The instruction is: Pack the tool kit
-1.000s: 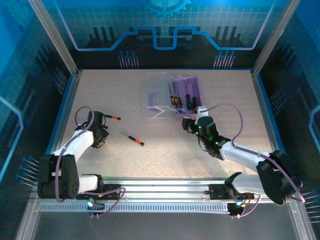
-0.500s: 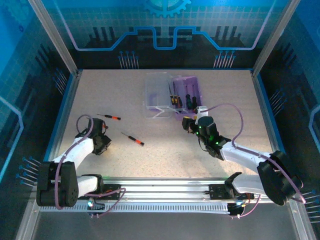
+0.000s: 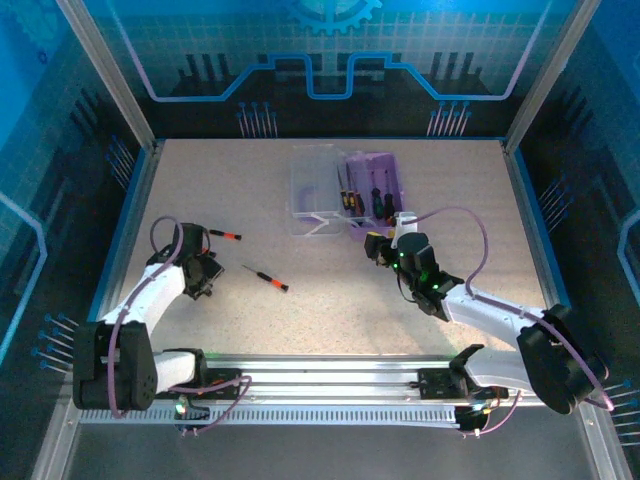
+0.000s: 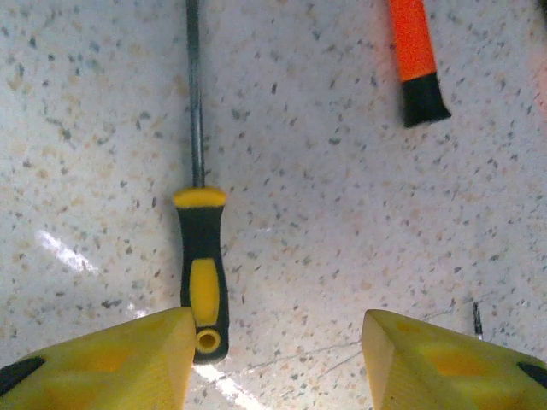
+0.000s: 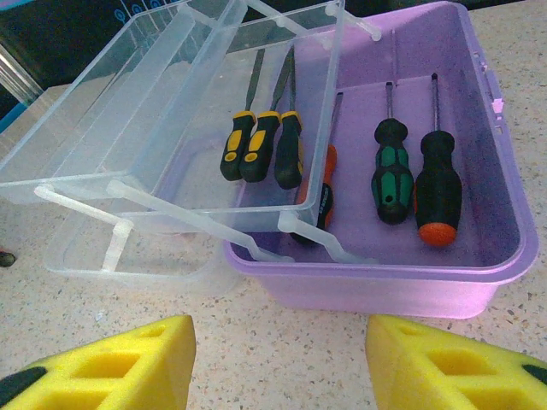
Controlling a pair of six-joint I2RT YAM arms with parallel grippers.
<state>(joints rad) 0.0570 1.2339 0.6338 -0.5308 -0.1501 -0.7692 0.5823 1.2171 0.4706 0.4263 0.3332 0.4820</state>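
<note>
Your left pincer [image 4: 278, 342] spread above a screwdriver [image 4: 202, 273] on the counter [image 4: 325, 213]; right pincer [image 5: 280, 350] spread, facing the open case [image 5: 385, 295].

White-black arms [image 3: 150, 290], purple cables [image 3: 447, 209], yellow gripper fingertips [image 4: 94, 359]

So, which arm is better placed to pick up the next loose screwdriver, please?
Left. The left gripper, open, hangs right over a loose screwdriver handle; the right gripper faces the case, away from the loose ones.
</note>
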